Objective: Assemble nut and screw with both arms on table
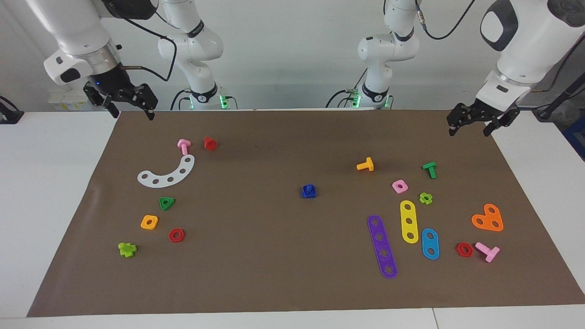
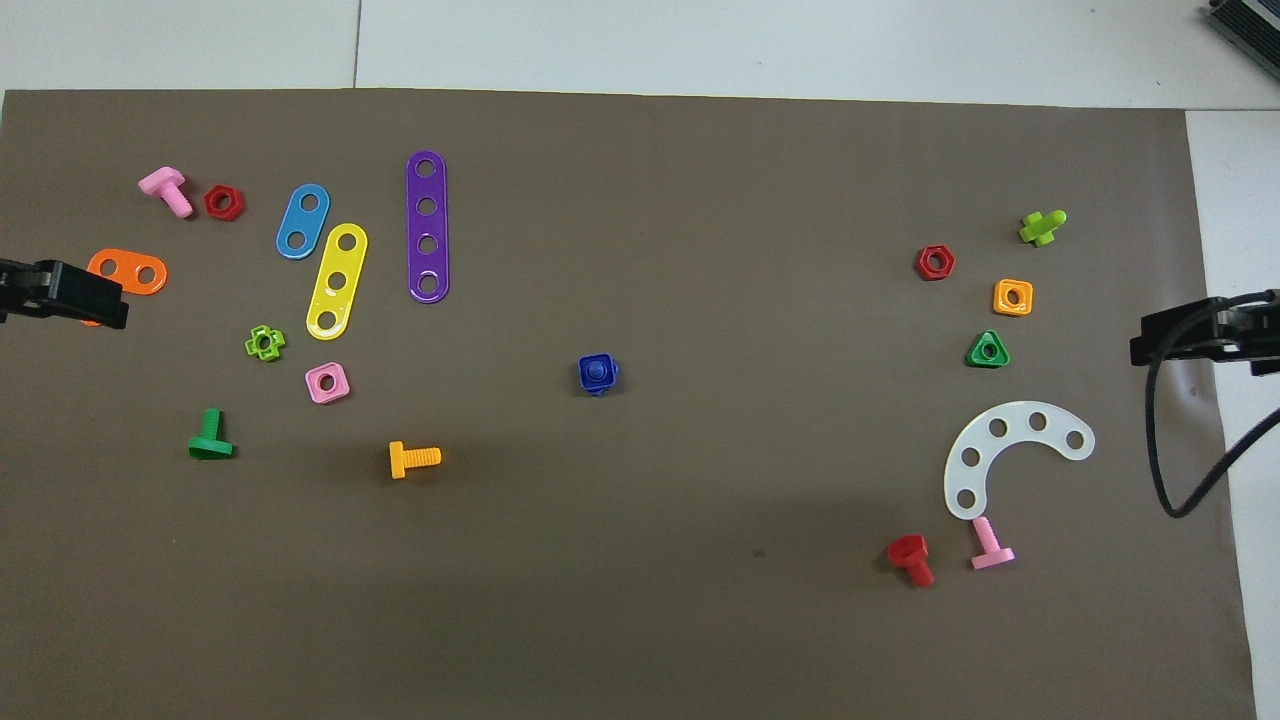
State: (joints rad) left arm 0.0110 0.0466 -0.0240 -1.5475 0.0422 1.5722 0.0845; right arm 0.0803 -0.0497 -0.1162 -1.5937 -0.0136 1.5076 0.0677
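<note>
A: How crowded is it around the nut (image 1: 309, 192) with the screw (image 1: 309, 187) in it?

B: Wide open, bare mat (image 1: 256, 256) on every side. Closest thing is the orange bolt (image 1: 365, 165), well apart, toward the left arm's end.

A: And the ends of the table?

B: Cluttered. Purple strip (image 1: 382, 246), yellow strip (image 1: 409, 221) and pink nut (image 1: 400, 186) bunch up there; the white arc (image 1: 167, 173) sits at the right arm's end.
</note>
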